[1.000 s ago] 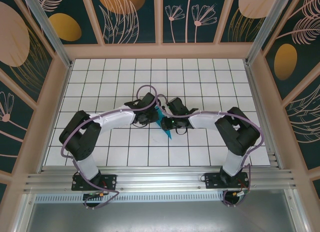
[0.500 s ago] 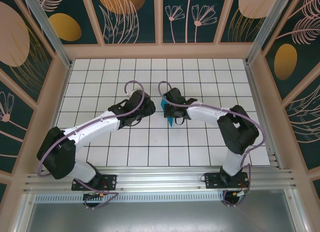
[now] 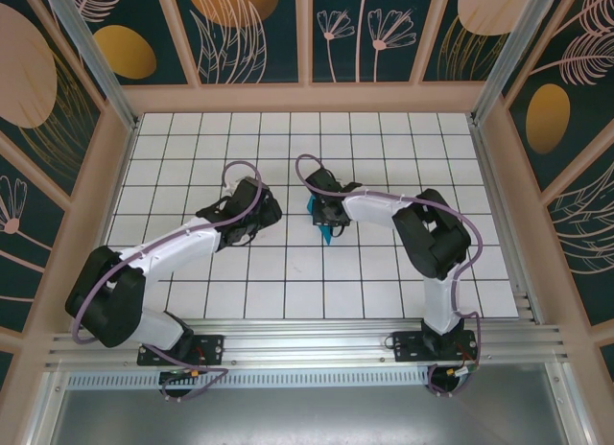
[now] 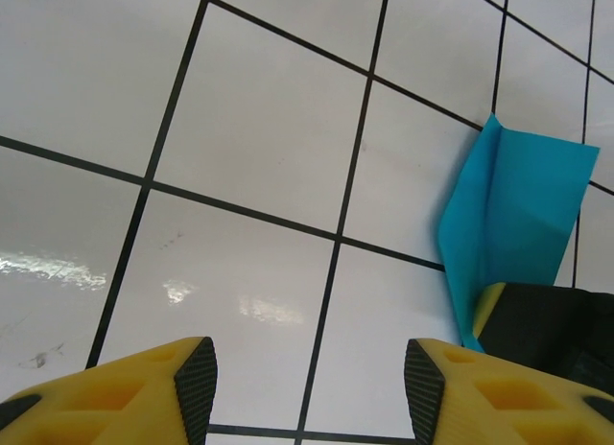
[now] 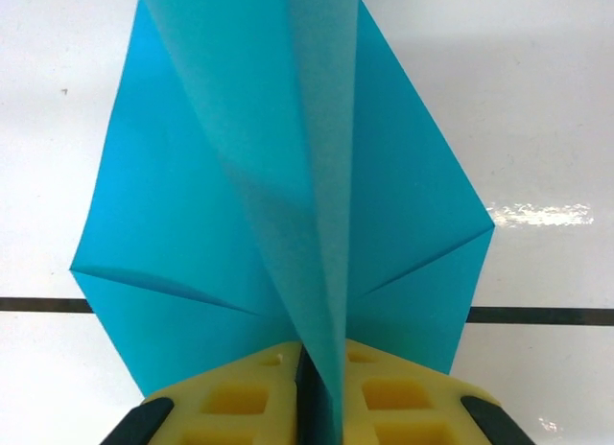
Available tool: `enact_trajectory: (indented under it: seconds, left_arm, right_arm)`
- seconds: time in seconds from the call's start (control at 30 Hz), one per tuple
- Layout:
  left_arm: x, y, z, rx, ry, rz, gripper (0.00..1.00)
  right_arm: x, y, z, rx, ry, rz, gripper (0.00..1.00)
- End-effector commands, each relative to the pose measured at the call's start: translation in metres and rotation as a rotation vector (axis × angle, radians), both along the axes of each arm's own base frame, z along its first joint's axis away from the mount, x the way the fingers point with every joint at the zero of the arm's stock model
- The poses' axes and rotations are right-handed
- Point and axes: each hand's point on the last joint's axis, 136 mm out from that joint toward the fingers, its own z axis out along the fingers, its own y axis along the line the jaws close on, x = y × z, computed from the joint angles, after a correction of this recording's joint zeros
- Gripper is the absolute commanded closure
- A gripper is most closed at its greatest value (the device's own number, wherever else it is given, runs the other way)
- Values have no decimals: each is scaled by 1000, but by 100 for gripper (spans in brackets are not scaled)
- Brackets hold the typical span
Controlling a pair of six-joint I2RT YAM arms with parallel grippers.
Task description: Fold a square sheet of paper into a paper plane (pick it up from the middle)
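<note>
Right wrist: your right pincer [image 5: 321,392], closed tight on the centre fold of the teal-blue creased paper plane [image 5: 240,224]; wings spread beyond it over the white gridded bench [image 5: 537,100]. Left wrist: your left pincer [image 4: 312,387], jaws apart above bench tile; plane [image 4: 518,205] farther off, to the right.

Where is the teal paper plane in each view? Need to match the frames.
Top external: paper plane just right of table centre, poking out under the right arm's wrist.
Left wrist: paper plane at the right edge, mid-height, beyond the open left gripper.
Right wrist: paper plane in the centre, wings spread, centre fold rising toward the camera.
Shared landmark: the right gripper, shut on the plane's centre fold.
</note>
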Motion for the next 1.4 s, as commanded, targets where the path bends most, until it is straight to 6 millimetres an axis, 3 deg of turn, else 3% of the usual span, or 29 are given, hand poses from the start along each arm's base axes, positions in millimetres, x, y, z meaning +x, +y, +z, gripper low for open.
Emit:
enact_trajectory:
  seconds: [0.0, 0.27, 0.57, 0.93, 1.37]
  left_arm:
    - [2, -2, 5, -29, -21, -13, 43]
    - [4, -3, 4, -39, -19, -17, 43]
    - [4, 1, 4, -37, -20, -1, 42]
    - [8, 0, 9, -42, -32, 1, 42]
    - [11, 5, 18, -31, -64, 17, 43]
  right_arm:
    - [-12, -7, -20, -56, 67, -11, 83]
    - [-6, -4, 2, -86, 25, 2, 80]
    - [-22, -7, -43, -122, 127, 15, 74]
    - [-5, -6, -23, -110, 88, 8, 70]
    - [-22, -11, -48, -94, 143, -19, 69]
